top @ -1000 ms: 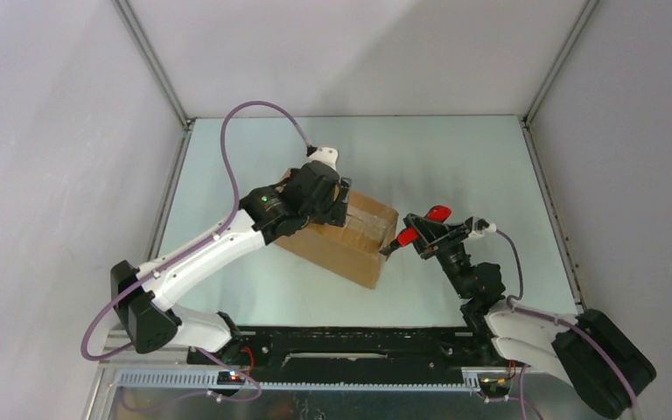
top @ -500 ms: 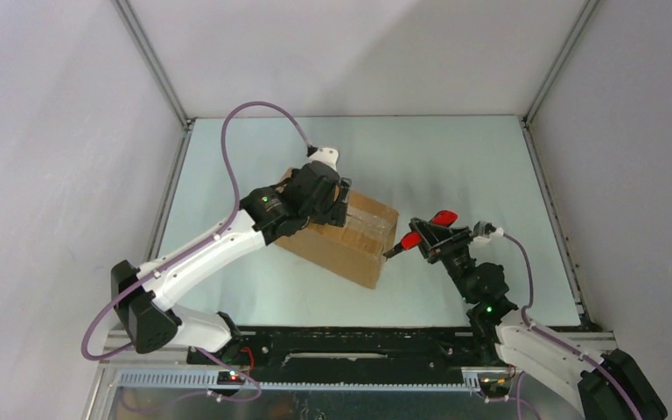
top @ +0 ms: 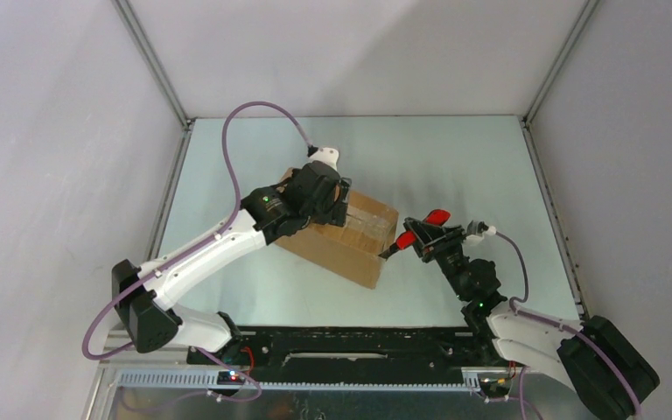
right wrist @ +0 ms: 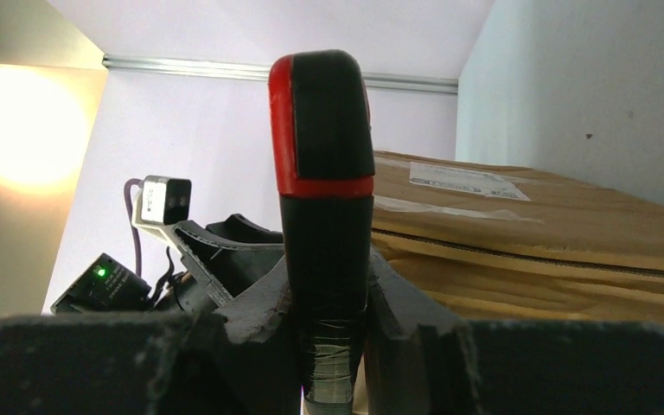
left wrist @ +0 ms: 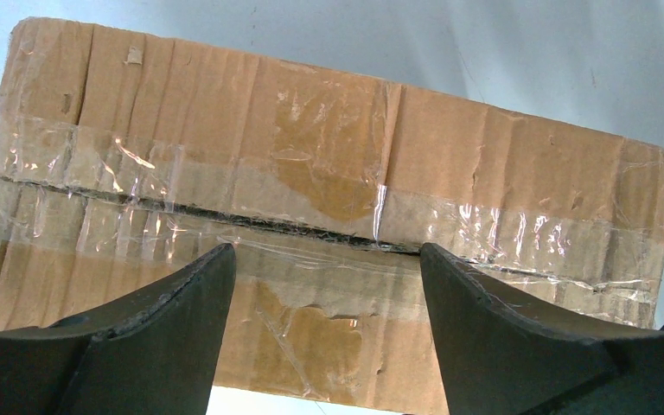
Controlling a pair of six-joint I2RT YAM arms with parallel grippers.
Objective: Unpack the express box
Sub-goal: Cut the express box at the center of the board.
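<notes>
The express box (top: 354, 252) is a brown carton lying at an angle mid-table, with clear tape along its flap seam (left wrist: 311, 226). My left gripper (top: 338, 206) hovers over its top, open, with both black fingers (left wrist: 169, 324) on the same side of the taped seam and nothing between them. My right gripper (top: 433, 238) stands just off the box's right end, shut on a cutter with a black and red handle (right wrist: 324, 130). The cutter's dark tip (top: 388, 252) points at the box's right end. A white label (right wrist: 464, 180) shows on the box (right wrist: 536, 238) in the right wrist view.
The pale green tabletop (top: 455, 166) is enclosed by grey walls with metal corner posts (top: 153, 66). The left arm's purple cable (top: 232, 149) loops above the box. The black base rail (top: 350, 346) runs along the near edge.
The right arm's elbow swung out and back; the cutter shifted slightly right, then returned toward the box's end. The left gripper stayed over the seam.
</notes>
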